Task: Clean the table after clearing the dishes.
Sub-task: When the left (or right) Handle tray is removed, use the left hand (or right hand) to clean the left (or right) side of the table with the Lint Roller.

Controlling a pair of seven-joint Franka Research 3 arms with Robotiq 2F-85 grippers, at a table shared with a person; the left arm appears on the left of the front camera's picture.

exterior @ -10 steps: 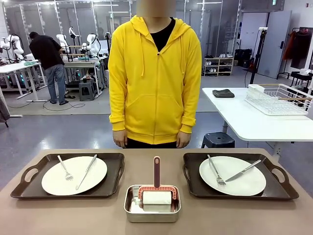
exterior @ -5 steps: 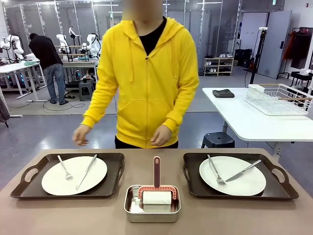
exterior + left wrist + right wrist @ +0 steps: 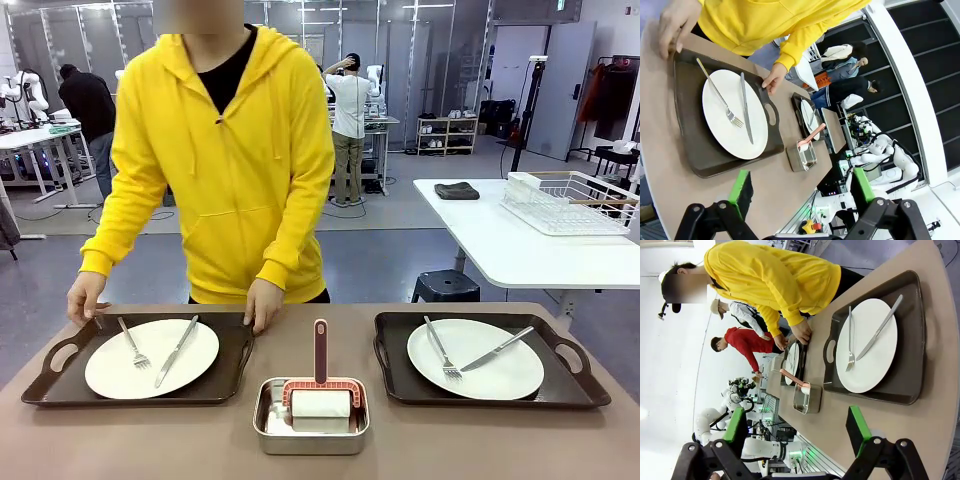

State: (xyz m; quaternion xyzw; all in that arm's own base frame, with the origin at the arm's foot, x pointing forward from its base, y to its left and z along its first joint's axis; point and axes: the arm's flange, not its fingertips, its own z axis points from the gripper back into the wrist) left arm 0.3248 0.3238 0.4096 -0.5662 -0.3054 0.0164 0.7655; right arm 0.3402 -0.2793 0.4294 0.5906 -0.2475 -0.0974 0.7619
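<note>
Now I read left fingers (image 3: 742,188) and right fingers (image 3: 734,426) spread wide, empty. Person's hands (image 3: 262,305) hide far corners of one dark tray (image 3: 236,352); matte bench (image 3: 150,442), round white plates (image 3: 108,376).

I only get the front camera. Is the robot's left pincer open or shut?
Observer: Open. The left pincer has its green pads wide apart, holds nothing, and faces the left tray.
Operator: What about the other one?
Observer: The right pincer is open and empty too, and it faces the right tray.
</note>
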